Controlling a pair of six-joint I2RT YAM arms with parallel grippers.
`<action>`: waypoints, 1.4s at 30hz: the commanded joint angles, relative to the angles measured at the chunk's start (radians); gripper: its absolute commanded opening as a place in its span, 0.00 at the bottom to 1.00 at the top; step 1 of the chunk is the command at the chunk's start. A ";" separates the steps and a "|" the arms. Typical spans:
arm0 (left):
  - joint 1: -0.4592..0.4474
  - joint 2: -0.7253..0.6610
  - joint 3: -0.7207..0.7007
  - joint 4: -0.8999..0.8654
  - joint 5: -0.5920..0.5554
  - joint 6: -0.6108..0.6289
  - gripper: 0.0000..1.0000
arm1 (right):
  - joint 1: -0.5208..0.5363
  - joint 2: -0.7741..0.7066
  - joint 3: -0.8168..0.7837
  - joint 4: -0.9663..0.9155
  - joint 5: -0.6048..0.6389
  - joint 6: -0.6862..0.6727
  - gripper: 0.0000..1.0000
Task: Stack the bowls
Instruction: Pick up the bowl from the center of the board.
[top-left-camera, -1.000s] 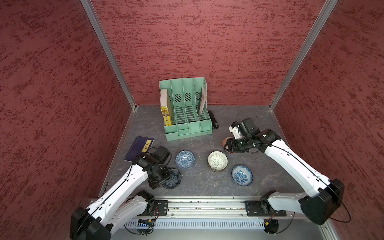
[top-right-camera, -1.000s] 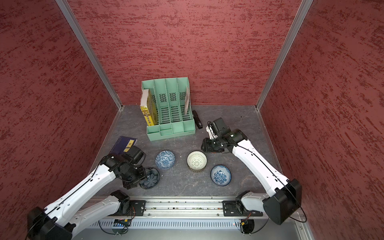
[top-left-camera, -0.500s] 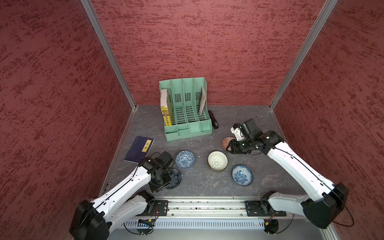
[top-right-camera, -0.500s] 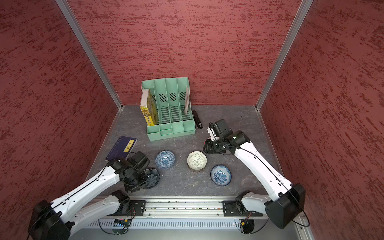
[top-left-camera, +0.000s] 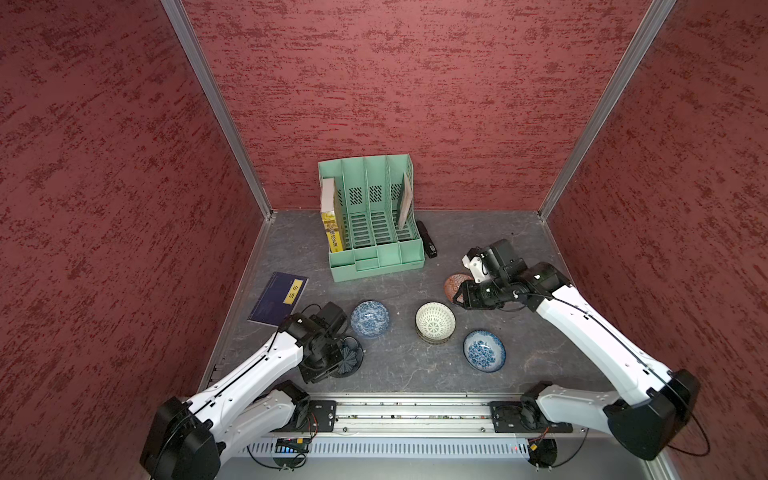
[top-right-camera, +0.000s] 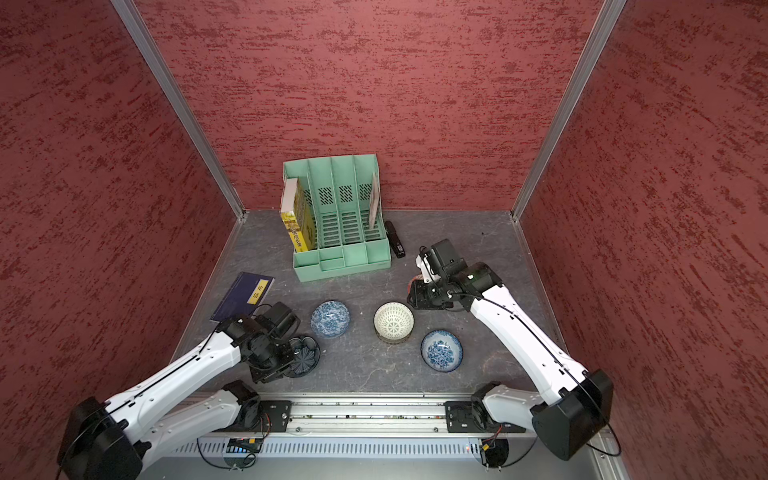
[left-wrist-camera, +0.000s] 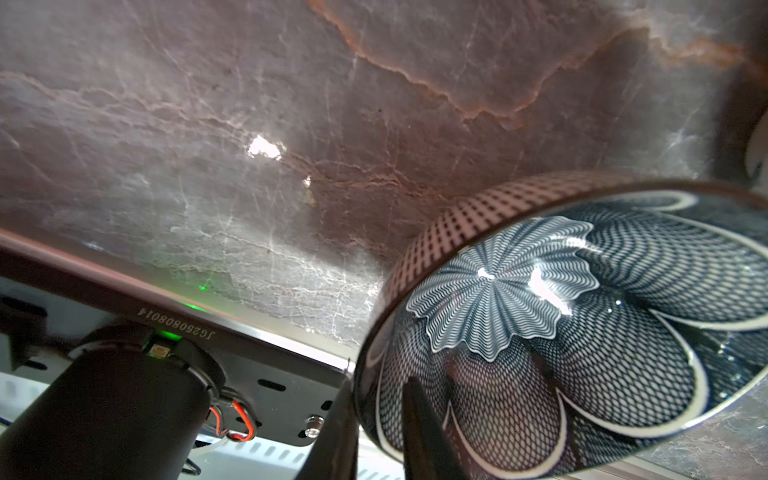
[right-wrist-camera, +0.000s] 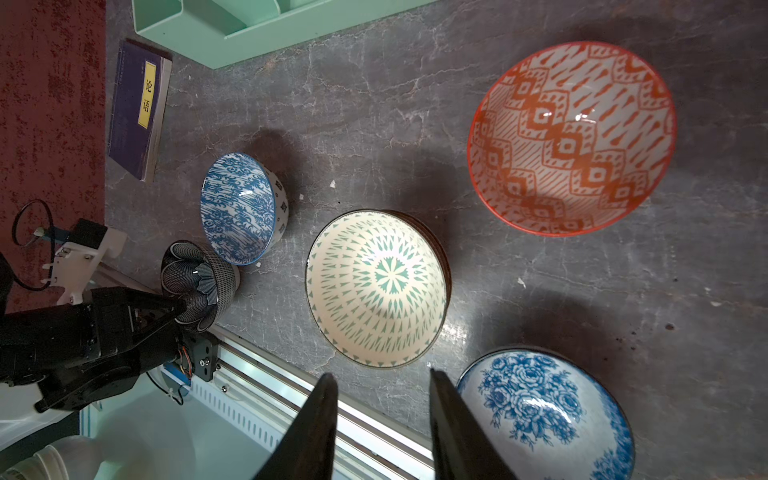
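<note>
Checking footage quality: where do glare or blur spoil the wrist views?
Left wrist view: glare spots on the grey marble tabletop and inside the dark lobed flower-patterned ceramic bowl, whose dotted outer rim looks soft. Right wrist view: sharp, small highlights in the orange-red geometric ceramic bowl.

We record bowls at five positions. The dark lobed bowl (top-left-camera: 351, 359), navy with fine white mesh petals and a dotted outer wall, lies near left. Its near-left rim sits between the part-open fingers of the left gripper (left-wrist-camera: 376, 424). Close beside it, farther and to the right, stands a blue-and-white scrollwork bowl (top-left-camera: 370, 318), upright. At centre, the green-lattice white bowl (top-left-camera: 435, 322) sits nested on other bowls whose rims show beneath it; we cannot count them. Near right of that stack stands a blue floral bowl (top-left-camera: 484, 350), upright. The orange-red geometric bowl (right-wrist-camera: 571, 139) rests upright at far right, apart from the others.
</note>
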 joint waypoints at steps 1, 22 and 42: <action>0.004 -0.005 -0.012 0.016 -0.015 0.008 0.21 | -0.001 -0.011 -0.012 -0.010 0.013 0.000 0.39; -0.008 -0.044 -0.008 -0.017 0.012 -0.015 0.10 | -0.001 -0.003 -0.008 -0.005 0.008 -0.007 0.38; -0.034 -0.147 0.213 -0.199 0.162 0.097 0.00 | -0.001 0.015 0.032 -0.008 -0.020 -0.015 0.37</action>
